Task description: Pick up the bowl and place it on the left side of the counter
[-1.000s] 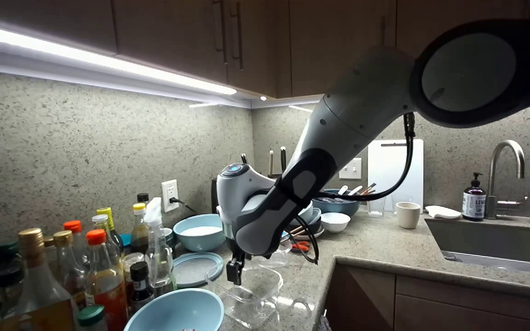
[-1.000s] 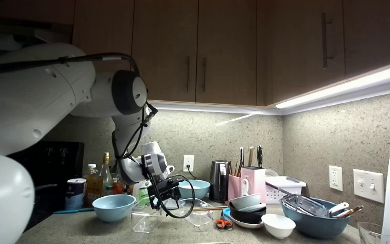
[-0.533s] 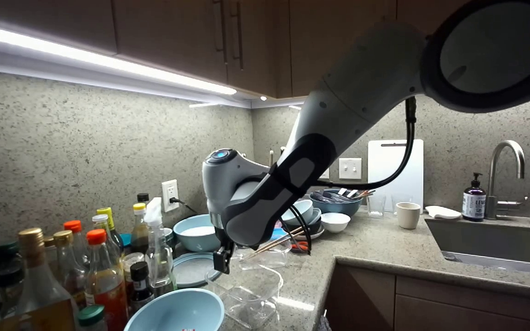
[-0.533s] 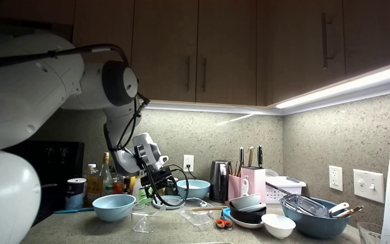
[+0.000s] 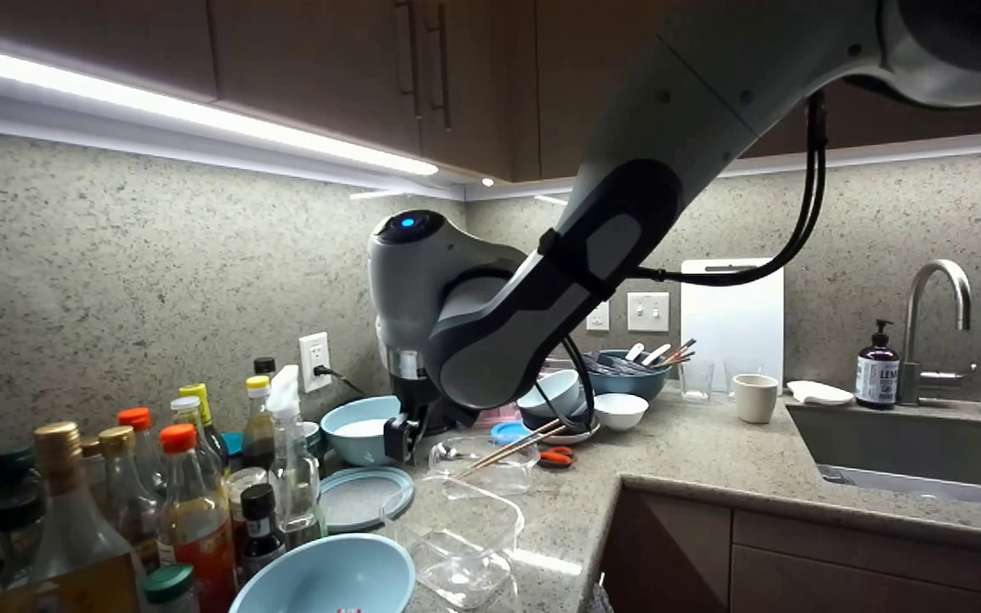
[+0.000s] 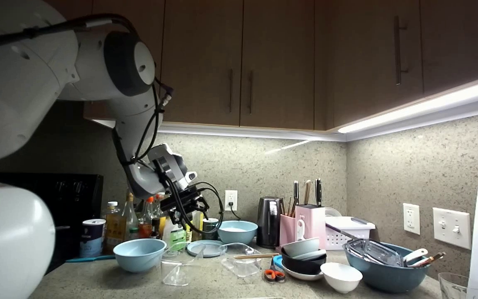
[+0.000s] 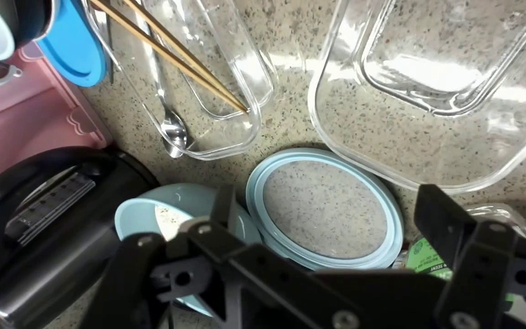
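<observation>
An empty light blue bowl (image 5: 324, 579) (image 6: 139, 254) stands upright on the speckled stone counter (image 5: 669, 451) (image 6: 214, 286) in both exterior views. It is out of the wrist view. A second light blue bowl (image 5: 367, 434) (image 6: 239, 233) with something white inside stands by the back wall; in the wrist view this bowl (image 7: 185, 194) is partly hidden by a finger. My gripper (image 5: 405, 436) (image 6: 187, 214) is raised above the counter, apart from both bowls. In the wrist view my gripper (image 7: 327, 205) has its fingers wide apart with nothing between them, above a round blue-rimmed lid (image 7: 322, 205).
Clear plastic containers (image 5: 456, 562) (image 7: 427, 137) lie near the empty bowl. Sauce bottles (image 5: 192, 502) crowd the wall side. A black kettle (image 6: 269, 222), a pink knife block (image 6: 311, 226), stacked bowls (image 6: 303, 259), scissors (image 6: 274, 275) and a white bowl (image 6: 341, 276) stand towards the corner.
My gripper has risen from low over the clear containers and shifted to the left in both exterior views. The bowls and the other things have stayed put.
</observation>
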Controlling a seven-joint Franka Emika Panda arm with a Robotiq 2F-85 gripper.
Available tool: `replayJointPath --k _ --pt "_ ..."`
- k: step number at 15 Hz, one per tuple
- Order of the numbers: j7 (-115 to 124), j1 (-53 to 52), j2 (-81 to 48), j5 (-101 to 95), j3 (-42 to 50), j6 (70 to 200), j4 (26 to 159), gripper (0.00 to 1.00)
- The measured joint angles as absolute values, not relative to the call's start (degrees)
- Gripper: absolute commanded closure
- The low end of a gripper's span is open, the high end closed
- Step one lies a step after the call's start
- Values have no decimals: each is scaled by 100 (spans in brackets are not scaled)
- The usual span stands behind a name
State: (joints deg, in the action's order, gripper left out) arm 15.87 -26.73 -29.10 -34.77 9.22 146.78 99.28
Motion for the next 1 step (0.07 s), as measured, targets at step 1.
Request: replayJointPath --k 1 --pt "1598 -2680 -2845 -3479 927 14679 9999 0"
